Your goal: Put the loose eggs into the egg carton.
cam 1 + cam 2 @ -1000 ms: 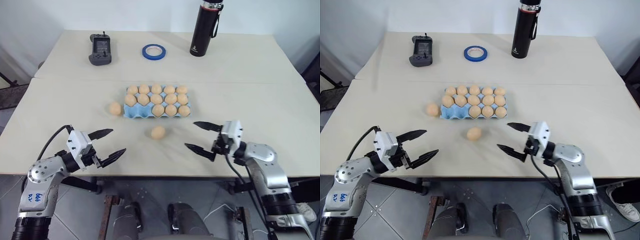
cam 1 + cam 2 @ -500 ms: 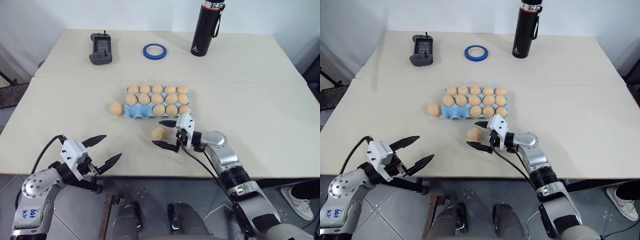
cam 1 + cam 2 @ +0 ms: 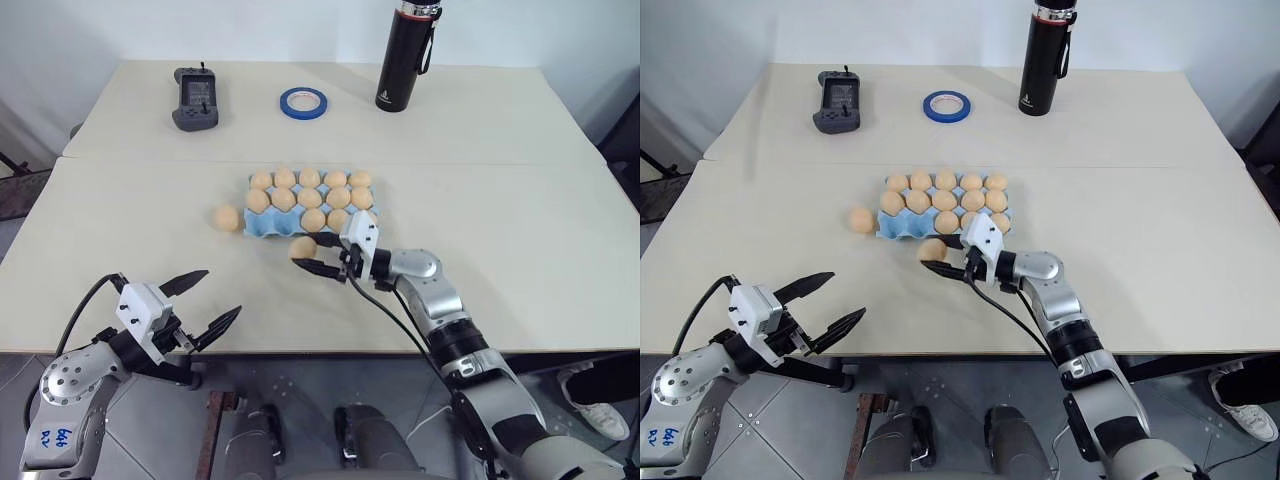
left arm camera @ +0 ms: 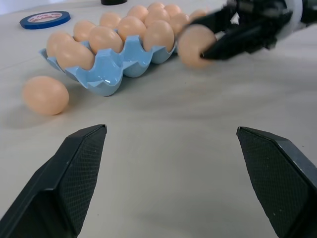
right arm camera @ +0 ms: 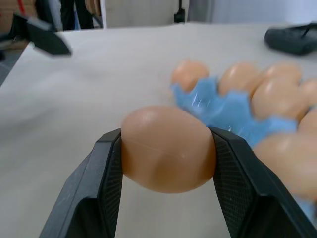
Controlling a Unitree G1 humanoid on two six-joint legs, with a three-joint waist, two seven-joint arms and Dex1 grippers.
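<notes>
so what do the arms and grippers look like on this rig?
Both arms are silver-grey metal with black joint sections and loose black cables. Left gripper and right gripper each have a white housing and two black pointed fingers; the pads are cross-hatched. The left arm carries blue handwritten marks.

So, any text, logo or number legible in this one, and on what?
Nothing here can be quoted with confidence.
Black bottle: a small white logo near its base, too small to read.
Blue tape ring: a white inner label with reddish print, too blurred to read.
Left arm: blue handwritten marks, not clear enough to quote.
Handheld controller: no readable marking.
</notes>
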